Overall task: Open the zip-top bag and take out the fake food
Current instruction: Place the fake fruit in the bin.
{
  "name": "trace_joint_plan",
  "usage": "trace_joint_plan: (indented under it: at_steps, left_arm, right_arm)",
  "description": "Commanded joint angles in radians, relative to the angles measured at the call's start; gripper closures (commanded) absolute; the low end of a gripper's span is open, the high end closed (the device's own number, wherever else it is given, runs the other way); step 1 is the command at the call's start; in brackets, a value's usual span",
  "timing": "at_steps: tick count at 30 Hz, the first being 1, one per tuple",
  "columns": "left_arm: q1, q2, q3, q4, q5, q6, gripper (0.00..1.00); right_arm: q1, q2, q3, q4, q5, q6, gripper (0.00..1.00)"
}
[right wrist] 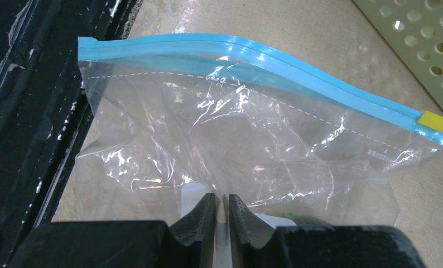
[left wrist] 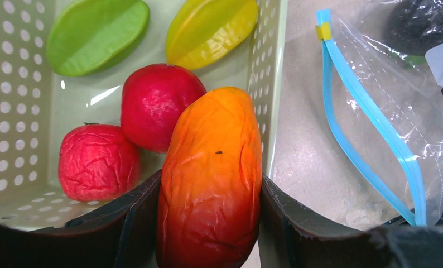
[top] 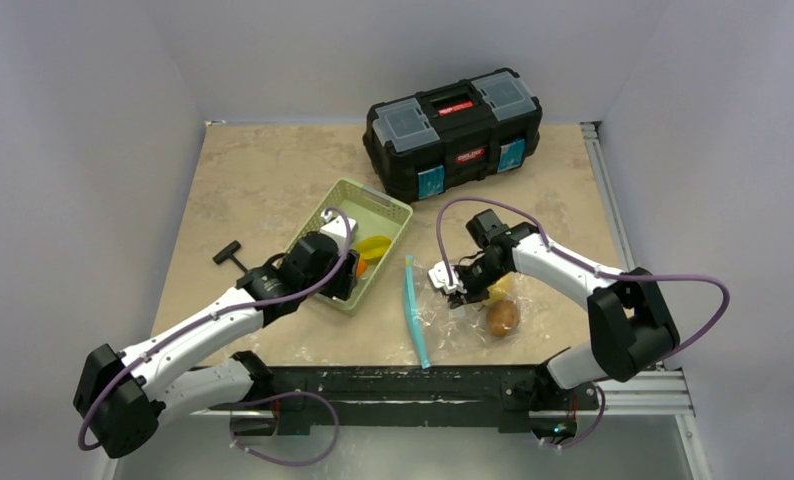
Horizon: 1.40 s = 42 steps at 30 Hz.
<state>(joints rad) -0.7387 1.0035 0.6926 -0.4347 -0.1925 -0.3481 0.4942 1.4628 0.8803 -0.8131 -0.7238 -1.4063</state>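
The left gripper (left wrist: 211,215) is clamped on an orange-red fake fruit (left wrist: 211,151), held at the near edge of the green basket (left wrist: 18,84); a green piece (left wrist: 96,33), a yellow piece (left wrist: 211,30) and two red pieces (left wrist: 158,106) are contained in the basket; the zip-top bag (right wrist: 236,145) is laid just right of the basket, its blue zip strip (right wrist: 253,58) on the basket side; the right gripper (right wrist: 221,209) is pinched onto the bag's clear film.

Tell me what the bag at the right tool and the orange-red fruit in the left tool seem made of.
The zip-top bag: thin clear plastic film, glossy; it crinkles and glints, and its teal-blue zip strip looks thicker. The orange-red fruit: probably soft plastic or rubber, satin sheen; its skin is wrinkled where the left tool clamps it. Which of the two, I cannot tell.
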Motion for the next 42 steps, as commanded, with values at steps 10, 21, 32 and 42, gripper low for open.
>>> trace_joint_plan:
  at_steps: [10, 21, 32, 42]
  left_arm:
    - [0.055, 0.047, 0.019, 0.05, 0.119, -0.015, 0.56]
    - [0.072, 0.044, 0.012, 0.051, 0.129, -0.022, 0.27]
    - [0.074, -0.024, 0.001, 0.044, 0.127, -0.015, 0.19]
    - [0.075, -0.136, -0.056, 0.117, 0.187, -0.043, 0.08]
  right_arm:
    - [-0.006, -0.032, -0.004, -0.003, -0.009, -0.008, 0.86]
    - [-0.007, -0.031, -0.004, -0.002, -0.008, -0.008, 0.85]
    - [-0.005, -0.031, -0.006, 0.0, -0.005, -0.006, 0.84]
    - [-0.007, -0.032, -0.006, 0.0, -0.006, -0.005, 0.81]
